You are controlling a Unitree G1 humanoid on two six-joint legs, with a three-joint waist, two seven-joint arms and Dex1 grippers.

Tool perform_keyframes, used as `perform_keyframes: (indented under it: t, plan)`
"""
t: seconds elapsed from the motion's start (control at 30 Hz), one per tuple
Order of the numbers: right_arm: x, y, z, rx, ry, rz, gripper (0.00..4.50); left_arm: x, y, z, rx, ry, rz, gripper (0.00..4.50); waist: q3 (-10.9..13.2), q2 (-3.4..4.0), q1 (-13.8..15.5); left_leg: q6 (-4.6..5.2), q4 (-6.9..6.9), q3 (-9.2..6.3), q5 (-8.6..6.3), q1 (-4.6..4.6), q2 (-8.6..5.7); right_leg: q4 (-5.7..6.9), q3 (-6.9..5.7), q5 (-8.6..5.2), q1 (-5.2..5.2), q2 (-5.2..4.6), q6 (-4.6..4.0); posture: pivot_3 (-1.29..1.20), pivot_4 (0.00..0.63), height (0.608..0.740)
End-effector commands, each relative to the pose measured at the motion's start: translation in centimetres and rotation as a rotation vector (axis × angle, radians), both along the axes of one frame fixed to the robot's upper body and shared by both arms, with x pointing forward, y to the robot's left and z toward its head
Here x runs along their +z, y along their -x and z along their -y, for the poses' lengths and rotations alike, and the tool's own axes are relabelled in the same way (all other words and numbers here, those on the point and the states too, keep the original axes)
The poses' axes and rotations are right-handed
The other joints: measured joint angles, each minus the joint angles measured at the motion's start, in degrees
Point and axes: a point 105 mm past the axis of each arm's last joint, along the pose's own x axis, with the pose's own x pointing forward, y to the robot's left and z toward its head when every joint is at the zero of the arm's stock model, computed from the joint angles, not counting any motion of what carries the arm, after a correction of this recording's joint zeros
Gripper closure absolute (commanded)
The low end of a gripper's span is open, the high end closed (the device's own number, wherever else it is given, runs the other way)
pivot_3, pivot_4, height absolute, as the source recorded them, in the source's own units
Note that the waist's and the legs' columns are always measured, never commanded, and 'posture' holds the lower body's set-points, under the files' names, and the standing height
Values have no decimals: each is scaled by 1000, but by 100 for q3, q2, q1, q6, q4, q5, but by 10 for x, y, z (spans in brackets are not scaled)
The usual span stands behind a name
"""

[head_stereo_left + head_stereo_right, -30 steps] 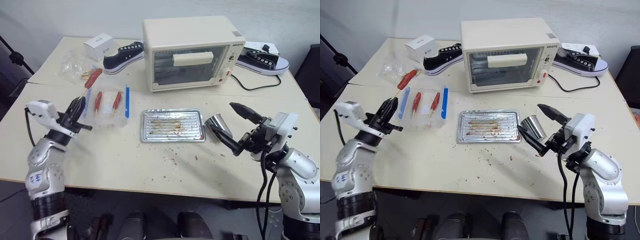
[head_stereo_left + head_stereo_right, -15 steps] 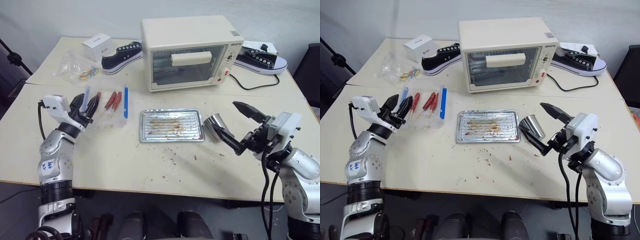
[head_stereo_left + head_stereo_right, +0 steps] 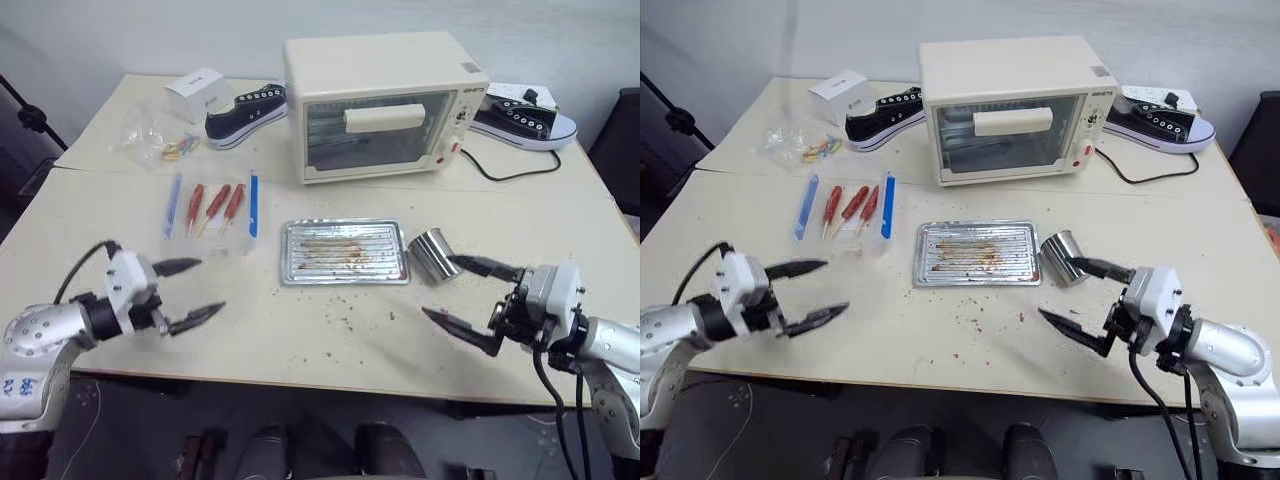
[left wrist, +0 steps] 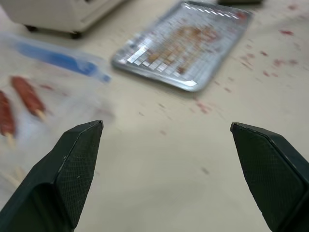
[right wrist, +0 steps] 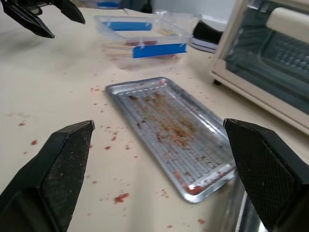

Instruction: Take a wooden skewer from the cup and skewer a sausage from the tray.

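On the cream table (image 3: 300, 340): toaster oven (image 3: 385, 105) at the back; ribbed tray (image 3: 345, 251) mid-table, crumb-stained, no sausage on it; clear plastic box (image 3: 212, 212) left of it holding three skewered sausages (image 3: 217, 203); steel cup (image 3: 434, 255) tipped over just right of the tray; left gripper (image 3: 192, 290) and right gripper (image 3: 463, 295) both spread wide, empty, low over the near edge.

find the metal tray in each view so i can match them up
Left eye view: the tray lies mid-table, in front of the toaster oven.
Right eye view: the tray is at the centre, again before the oven.
Left wrist view: the tray sits beyond the fingertips.
Right wrist view: the tray lies between the fingers.
Shared landmark: the clear box with blue strips, beside the tray.
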Motion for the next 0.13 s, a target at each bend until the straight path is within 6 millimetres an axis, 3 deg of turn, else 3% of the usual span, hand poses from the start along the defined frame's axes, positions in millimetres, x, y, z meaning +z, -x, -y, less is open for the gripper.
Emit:
perform_keyframes:
  t: [0.03, 0.13]
  plan:
    - [-19, 8, -1, 23, -6, -11, 0, -2, -3, -10, 43, -41, 65, 14, -2, -3, 7, 0, 1, -1, 0, 0, 0, 0, 0, 0, 0, 0, 0, 0, 150, 740]
    - [-34, 9, 1, -6, -19, -33, 0, -8, -5, -11, 92, -12, 72, 14, -2, -3, -6, 1, 0, 3, -1, 2, -1, 4, -1, 0, -2, -1, 0, 0, 150, 740]
